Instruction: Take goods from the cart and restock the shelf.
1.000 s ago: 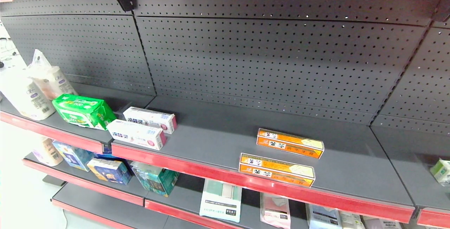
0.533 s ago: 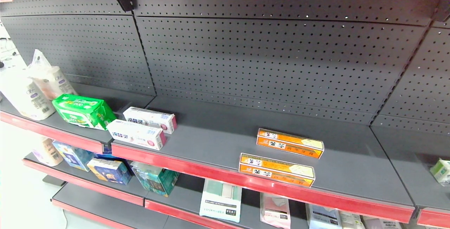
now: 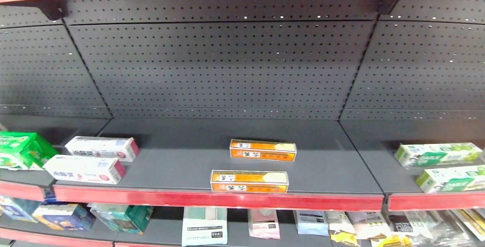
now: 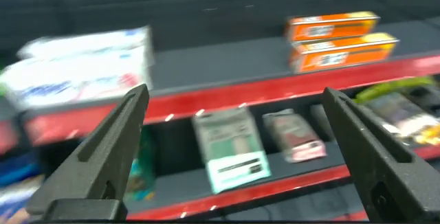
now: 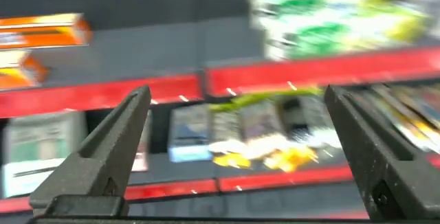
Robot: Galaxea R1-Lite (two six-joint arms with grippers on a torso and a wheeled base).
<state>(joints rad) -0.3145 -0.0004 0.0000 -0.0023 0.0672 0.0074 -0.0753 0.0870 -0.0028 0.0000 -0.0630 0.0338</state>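
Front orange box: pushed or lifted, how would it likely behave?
The front orange box lies flat on a long face, so it probably slides rather than tips or rolls. Straight edges suggest stiff, light carton. It sits near the shelf's red front edge; an outward push might drop it.

**Free room on the middle shelf**

The dark grey metal shelf board (image 3: 178, 152) is bare between the two white-and-pink cardboard boxes (image 3: 101, 148) at left and the two orange cardboard boxes (image 3: 263, 150) in the middle. It is also bare right of the orange ones, and behind all boxes up to the black perforated back panel (image 3: 227, 65).
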